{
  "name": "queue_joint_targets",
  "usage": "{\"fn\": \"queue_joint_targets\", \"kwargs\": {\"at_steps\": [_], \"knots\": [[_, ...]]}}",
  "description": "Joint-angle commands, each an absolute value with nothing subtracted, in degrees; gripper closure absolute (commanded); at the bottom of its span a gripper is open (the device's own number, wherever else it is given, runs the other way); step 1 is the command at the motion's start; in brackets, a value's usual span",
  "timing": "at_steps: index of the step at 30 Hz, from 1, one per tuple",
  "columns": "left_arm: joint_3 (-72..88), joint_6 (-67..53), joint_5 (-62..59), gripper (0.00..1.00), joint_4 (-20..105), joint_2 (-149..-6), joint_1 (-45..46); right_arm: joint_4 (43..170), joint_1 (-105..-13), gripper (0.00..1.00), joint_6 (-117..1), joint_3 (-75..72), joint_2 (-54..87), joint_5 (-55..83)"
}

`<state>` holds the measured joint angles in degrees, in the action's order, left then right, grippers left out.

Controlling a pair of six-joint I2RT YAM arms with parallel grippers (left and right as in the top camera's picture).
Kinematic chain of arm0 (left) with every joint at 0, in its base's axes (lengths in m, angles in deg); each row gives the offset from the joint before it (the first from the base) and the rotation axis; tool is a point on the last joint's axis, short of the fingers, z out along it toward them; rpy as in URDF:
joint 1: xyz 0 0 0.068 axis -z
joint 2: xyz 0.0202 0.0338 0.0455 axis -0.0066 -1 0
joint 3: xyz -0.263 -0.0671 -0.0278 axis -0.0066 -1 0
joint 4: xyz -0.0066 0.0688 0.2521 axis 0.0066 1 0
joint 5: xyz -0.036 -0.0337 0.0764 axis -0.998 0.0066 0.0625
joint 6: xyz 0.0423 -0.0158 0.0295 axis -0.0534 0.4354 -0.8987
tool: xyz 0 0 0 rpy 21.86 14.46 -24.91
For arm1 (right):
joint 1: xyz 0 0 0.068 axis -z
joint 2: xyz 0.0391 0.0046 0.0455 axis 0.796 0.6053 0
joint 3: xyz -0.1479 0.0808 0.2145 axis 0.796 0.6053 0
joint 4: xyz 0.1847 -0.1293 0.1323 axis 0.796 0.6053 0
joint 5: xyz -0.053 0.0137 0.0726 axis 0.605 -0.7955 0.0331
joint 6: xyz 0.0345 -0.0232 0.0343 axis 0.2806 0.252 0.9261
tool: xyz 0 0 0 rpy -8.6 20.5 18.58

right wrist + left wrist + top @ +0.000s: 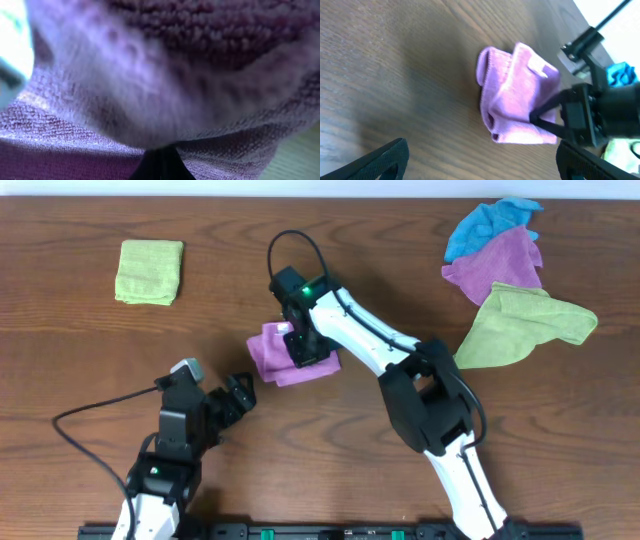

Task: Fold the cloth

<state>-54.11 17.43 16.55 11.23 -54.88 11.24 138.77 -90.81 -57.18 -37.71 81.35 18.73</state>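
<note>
The purple cloth [268, 356] lies bunched in the middle of the table [90, 390]. It looks soft, light and limp, so I'd say it will sag from any pinch and is best taken by a hem corner. The right hand [303, 348] looks clamped on its right side. The left hand [240, 395] sits nearby, spread wide.

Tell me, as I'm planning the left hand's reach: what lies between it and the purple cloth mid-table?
Nothing: the overhead view shows only bare table between the left hand and the purple cloth; the left wrist view agrees.
</note>
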Motion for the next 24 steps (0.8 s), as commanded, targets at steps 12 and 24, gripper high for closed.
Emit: {"fn": "queue_joint_targets", "kwargs": {"at_steps": [12,24], "knots": [[-53.9,20.1,2.8,0.05,-7.0,-70.1,10.8,140.2,-87.5,0.98,-58.6,-36.8,64.1,18.4],[-53.9,21.5,-3.9,0.05,-15.6,-82.0,10.8,138.1,-75.3,0.98,-61.6,-34.7,59.2,4.5]]}}
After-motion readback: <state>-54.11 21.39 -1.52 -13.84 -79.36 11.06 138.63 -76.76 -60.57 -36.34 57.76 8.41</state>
